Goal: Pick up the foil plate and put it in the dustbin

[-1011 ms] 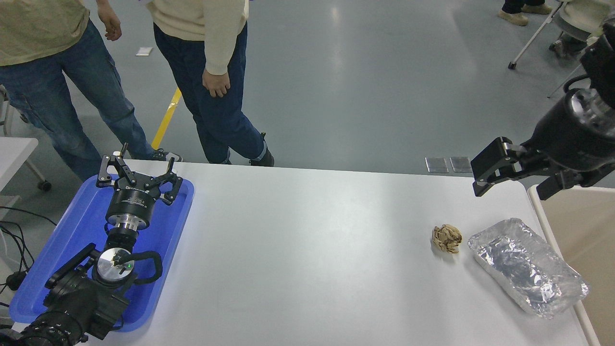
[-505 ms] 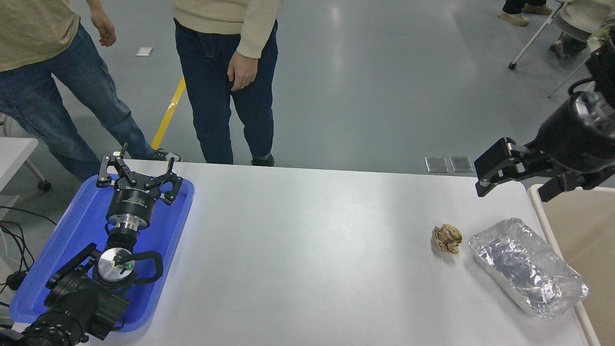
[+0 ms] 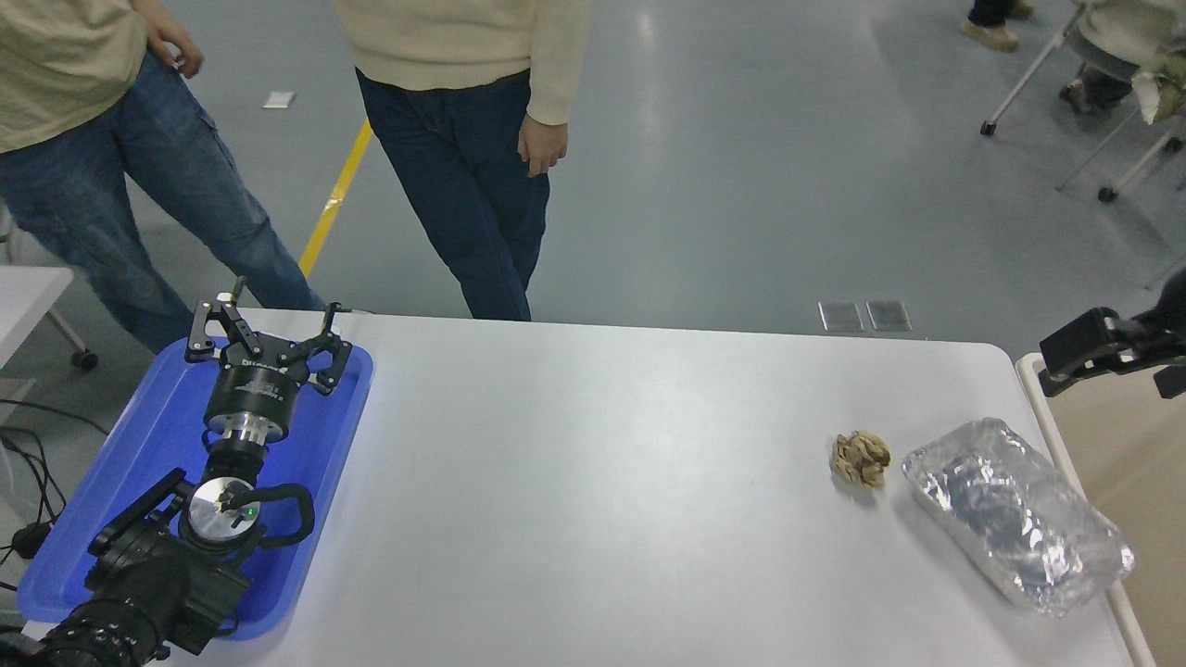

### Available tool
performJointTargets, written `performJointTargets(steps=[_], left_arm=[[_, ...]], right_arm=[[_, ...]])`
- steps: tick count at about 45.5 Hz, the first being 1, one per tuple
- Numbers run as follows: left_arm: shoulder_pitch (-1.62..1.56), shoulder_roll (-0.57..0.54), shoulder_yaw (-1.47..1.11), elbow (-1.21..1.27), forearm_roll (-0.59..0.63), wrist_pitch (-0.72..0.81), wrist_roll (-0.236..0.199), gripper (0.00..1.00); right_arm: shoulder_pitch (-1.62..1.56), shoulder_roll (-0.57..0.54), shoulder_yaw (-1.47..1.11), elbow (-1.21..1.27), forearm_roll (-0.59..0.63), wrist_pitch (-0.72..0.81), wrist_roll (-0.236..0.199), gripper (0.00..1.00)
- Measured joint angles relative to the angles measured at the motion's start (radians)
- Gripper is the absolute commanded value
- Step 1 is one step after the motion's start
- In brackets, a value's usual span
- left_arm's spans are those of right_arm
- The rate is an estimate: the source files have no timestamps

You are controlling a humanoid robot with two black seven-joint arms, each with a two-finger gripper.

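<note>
Foil plate (image 3: pixel 1017 515) unlabelled beside dustbin (image 3: pixel 1042 408), right end effector (image 3: pixel 1098 352) aperture indiscernible, holding nothing.

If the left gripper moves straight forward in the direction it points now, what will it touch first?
Perhaps one of the people standing beyond the table: the left gripper hangs open over the blue tray, pointing away across the table edge. It should pass above the tray's rim.

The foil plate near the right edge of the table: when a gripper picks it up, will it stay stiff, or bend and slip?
The foil plate is thin, crinkled foil, so it will probably dent or fold where squeezed. It looks light for its size and may slide if pushed. Its raised rim seems the best place to grip.
</note>
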Motion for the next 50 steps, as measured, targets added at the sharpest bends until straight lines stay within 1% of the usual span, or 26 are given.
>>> performJointTargets(steps=[5,13,27,36,50], left_arm=[[0.000,0.001,0.000,0.000,0.000,0.000,0.000,1.00],[0.000,0.001,0.000,0.000,0.000,0.000,0.000,1.00],[-0.001,0.001,0.000,0.000,0.000,0.000,0.000,1.00],[-0.001,0.001,0.000,0.000,0.000,0.000,0.000,1.00],[-0.001,0.002,-0.001,0.000,0.000,0.000,0.000,1.00]], right_arm=[[-0.173,-0.031,0.108,-0.094,-0.085,-0.061,0.002,1.00],[-0.436,-0.044,0.270,-0.227,-0.166,-0.158,0.003,1.00],[-0.843,0.021,0.551,-0.485,-0.284,-0.279,0.004,1.00],[-0.987,0.069,0.644,-0.595,-0.321,-0.346,0.004,1.00],[-1.136,0.148,0.694,-0.773,-0.341,-0.466,0.006,0.99]])
